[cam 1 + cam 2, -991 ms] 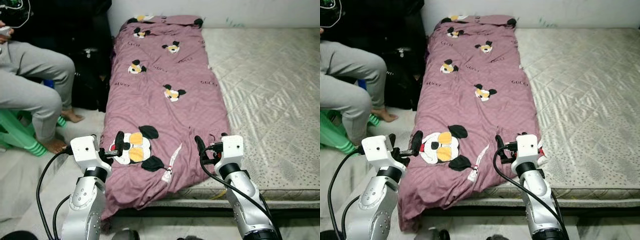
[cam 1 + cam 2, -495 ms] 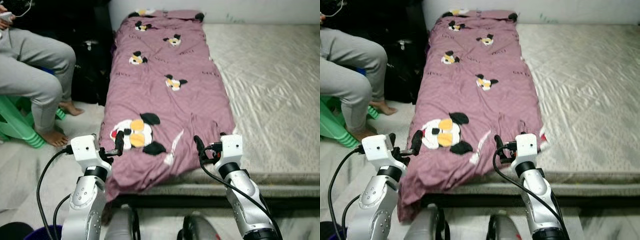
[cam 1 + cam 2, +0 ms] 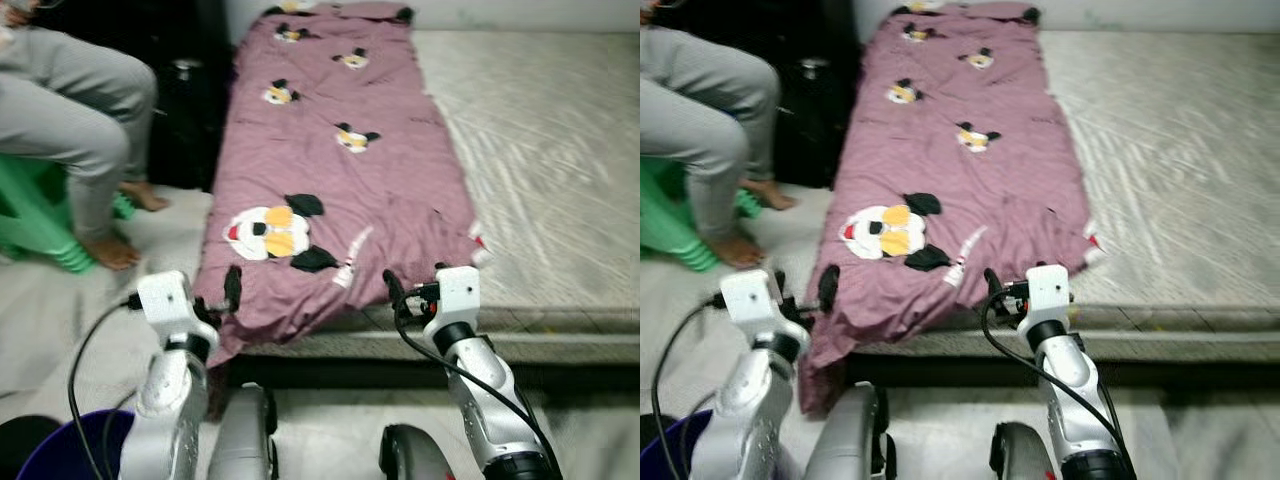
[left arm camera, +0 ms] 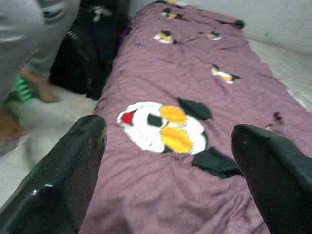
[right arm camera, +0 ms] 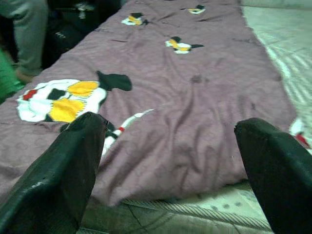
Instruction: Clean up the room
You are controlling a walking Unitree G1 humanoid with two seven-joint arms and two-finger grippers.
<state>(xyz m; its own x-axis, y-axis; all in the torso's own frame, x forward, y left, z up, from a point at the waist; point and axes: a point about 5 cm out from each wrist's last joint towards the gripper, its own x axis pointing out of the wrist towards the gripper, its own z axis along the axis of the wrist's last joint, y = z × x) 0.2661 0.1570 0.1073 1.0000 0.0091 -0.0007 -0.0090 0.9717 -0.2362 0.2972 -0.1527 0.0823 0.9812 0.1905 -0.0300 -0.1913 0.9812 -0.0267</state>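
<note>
Blanket (image 3: 340, 170) lay spread just ahead of both pincers, left gripper (image 3: 232, 290) and right gripper (image 3: 392, 290) gaping apart, probably ready to grab its edge.

Blanket (image 3: 340, 180) lies lengthwise along the left side of the mattress (image 3: 560, 170), its near left corner hanging over the mattress edge toward the floor (image 3: 180, 235). A seated person's legs (image 3: 80, 110) and a stool (image 3: 35, 215) stand on the floor left of the bed, a bag (image 3: 185, 120) between them and the blanket. Left pincer (image 3: 222, 292) sits just before the blanket's hanging corner, right pincer (image 3: 412, 290) before its near right edge; a bucket (image 3: 70, 450) sits at lower left.
</note>
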